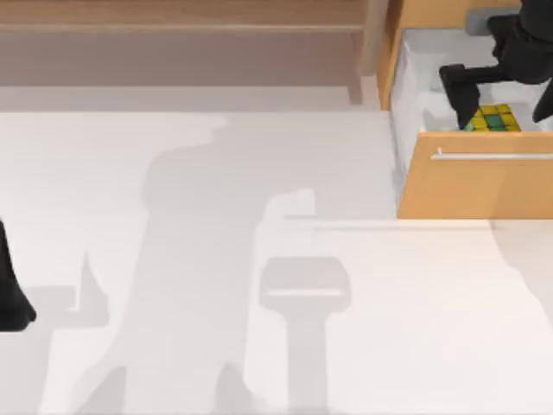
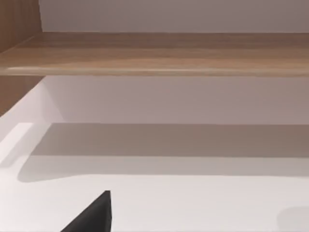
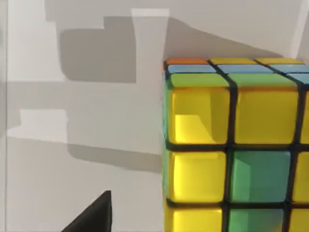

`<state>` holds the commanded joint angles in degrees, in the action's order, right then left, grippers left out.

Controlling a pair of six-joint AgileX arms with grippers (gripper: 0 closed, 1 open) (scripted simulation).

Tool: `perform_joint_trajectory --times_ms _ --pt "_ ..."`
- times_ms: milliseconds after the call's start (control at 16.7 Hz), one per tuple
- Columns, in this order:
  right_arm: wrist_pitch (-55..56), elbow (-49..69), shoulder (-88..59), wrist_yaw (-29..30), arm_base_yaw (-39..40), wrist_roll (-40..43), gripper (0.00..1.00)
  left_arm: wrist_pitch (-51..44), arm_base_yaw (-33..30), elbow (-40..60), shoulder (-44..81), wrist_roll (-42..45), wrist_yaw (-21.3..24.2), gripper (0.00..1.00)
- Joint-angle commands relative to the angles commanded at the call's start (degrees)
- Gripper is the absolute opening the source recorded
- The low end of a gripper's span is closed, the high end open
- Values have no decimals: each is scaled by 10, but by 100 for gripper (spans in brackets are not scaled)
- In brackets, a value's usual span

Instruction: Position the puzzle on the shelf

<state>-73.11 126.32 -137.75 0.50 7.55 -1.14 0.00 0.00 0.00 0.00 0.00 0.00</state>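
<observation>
Fingers [image 1: 458,91] of our right gripper [image 1: 501,102] reach down into the open drawer [image 1: 415,86], one dark finger on the shelf side of the puzzle [image 1: 493,118] and the other on its far side, at the picture's edge. They stand wide, straddling the puzzle; whether either pad touches it we cannot tell. One puzzle is counted. It lies on the pale drawer floor, just behind the drawer front [image 1: 475,186], which carries one thin metal handle [image 1: 492,156]. The right wrist view shows the puzzle [image 3: 231,154] close up: yellow and green squares on the near face, blue and one orange square on the adjoining face, all divided by black lines. A dark finger tip [image 3: 94,215] shows beside it, apart from the puzzle. No letters, brand or label can be read on any surface.

One shelf [image 1: 181,43] stands beside the cabinet [image 1: 441,13], with its end post [image 1: 373,39] nearest the drawer. Its boards hold nothing. The left wrist view looks at one shelf board [image 2: 159,53] above the white table [image 2: 193,203].

Our left arm [image 1: 10,294] rests parked on the table [image 1: 173,259], well apart from the puzzle, on the shelf's side. Whether its gripper is parted or closed we cannot tell.
</observation>
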Motion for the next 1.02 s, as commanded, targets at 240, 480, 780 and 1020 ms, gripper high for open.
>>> perform_joint_trajectory --times_ms 240,480,780,1020 --pt "35 2 -34 0 -1 0 100 0 0 0 0 0 0 100" --pt "35 2 -35 0 -2 0 100 0 0 0 0 0 0 100" --pt "35 2 -35 0 -2 0 62 0 0 0 0 0 0 100" --pt "35 2 -35 0 -2 0 32 0 0 0 0 0 0 100"
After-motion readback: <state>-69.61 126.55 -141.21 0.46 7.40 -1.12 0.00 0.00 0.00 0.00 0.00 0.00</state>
